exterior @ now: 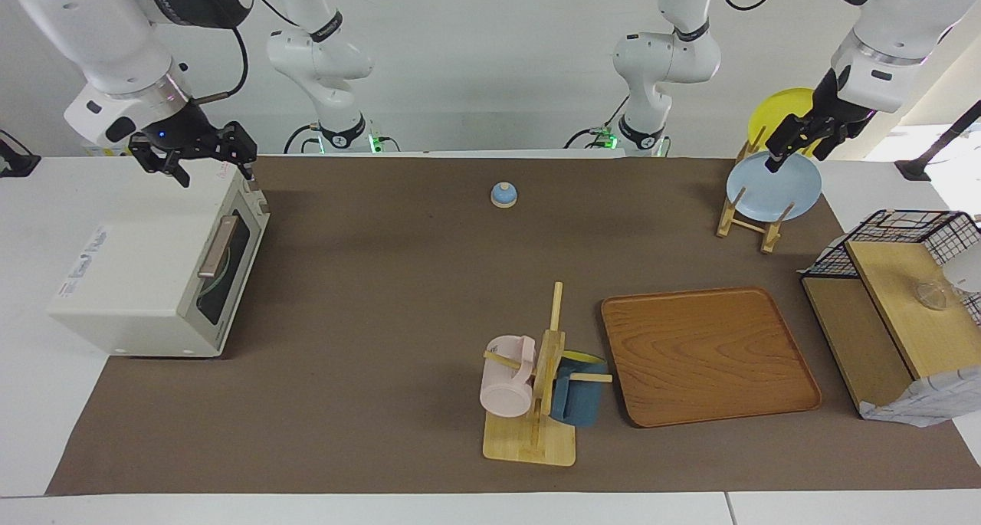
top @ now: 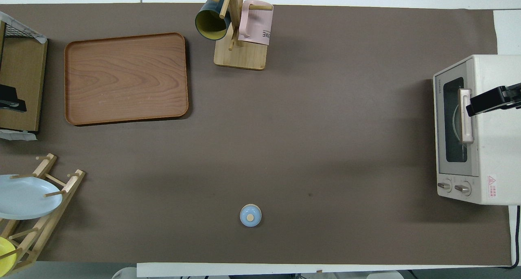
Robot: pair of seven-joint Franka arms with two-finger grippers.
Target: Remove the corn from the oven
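Brown mat over a white table (exterior: pixel 31 295), pale wall at the robots' end. Oven (exterior: pixel 146 280) at the right arm's end, door shut; corn not visible. Right gripper (exterior: pixel 201 157) raised over the oven's top, jaws spread. Left gripper (exterior: pixel 797 143) above the blue plate (exterior: pixel 770 191) at two o'clock, jaws spread. Overhead alone reveals the oven's knobs (top: pixel 454 187); facing alone, the glass cup (exterior: pixel 931 295).

Brown-matted table (exterior: pixel 383 295) carries oven (exterior: pixel 153 280), wooden tray (exterior: pixel 709 356), mug stand (exterior: pixel 529 437), plate rack (exterior: pixel 755 222) (holding plates), small blue knob (exterior: pixel 503 195).
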